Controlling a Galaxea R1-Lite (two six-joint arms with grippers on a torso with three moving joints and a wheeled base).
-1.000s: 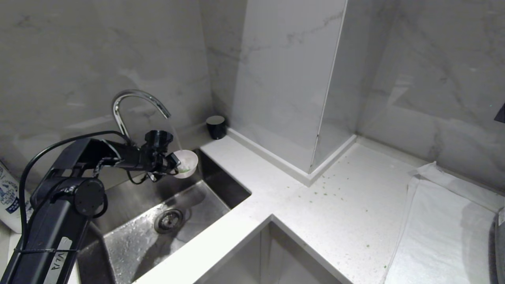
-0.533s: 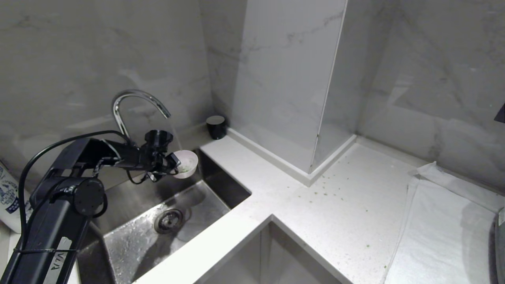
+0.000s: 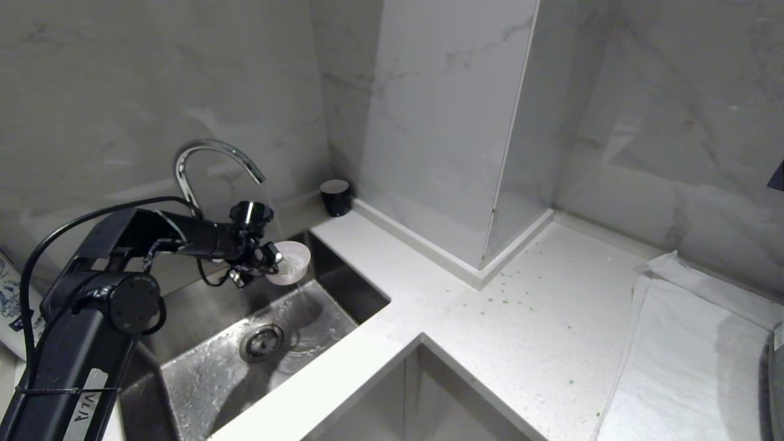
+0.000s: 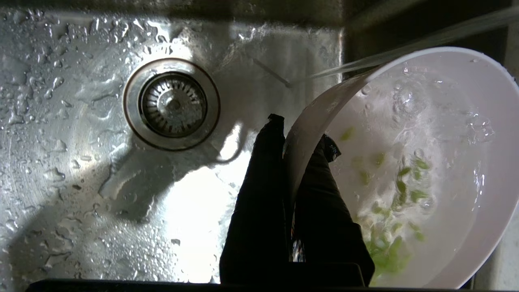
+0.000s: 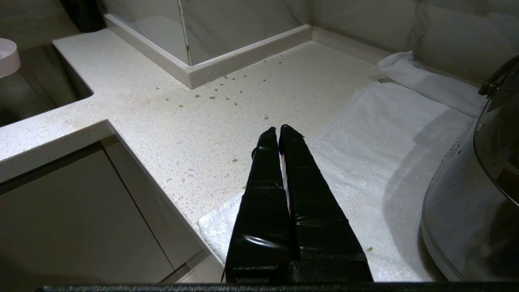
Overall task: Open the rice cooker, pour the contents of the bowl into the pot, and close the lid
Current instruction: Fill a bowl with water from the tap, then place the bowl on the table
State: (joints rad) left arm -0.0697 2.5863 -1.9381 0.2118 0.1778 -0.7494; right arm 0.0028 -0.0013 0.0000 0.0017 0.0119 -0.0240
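Observation:
My left gripper [image 3: 277, 257] is shut on the near wall of the pale pink bowl [image 3: 291, 262], one finger inside and one outside, and holds it over the sink under the tap. Water from the spout falls just past the bowl's rim into the sink. The contents [image 4: 389, 239], small green bits, swirl in the bubbling water. My right gripper [image 5: 278, 129] is shut and empty, parked above the counter's front edge beside a towel. The bowl [image 5: 7, 56] also shows far off in the right wrist view. The rice cooker and its lid are partly in view.
The steel sink [image 3: 202, 373] with its drain [image 3: 262, 342] lies below the curved tap [image 3: 211, 153]. A black cup [image 3: 335, 197] stands in the corner. Green bits [image 3: 508, 294] dot the counter. A white towel [image 3: 692, 355] carries the rice cooker [image 5: 458, 211] at the right. A bottle [image 3: 12, 306] stands far left.
My left wrist has turned and shifted a little, bringing the bowl from tipped toward me to nearly level. Water now falls past the bowl into the sink. The right arm kept still.

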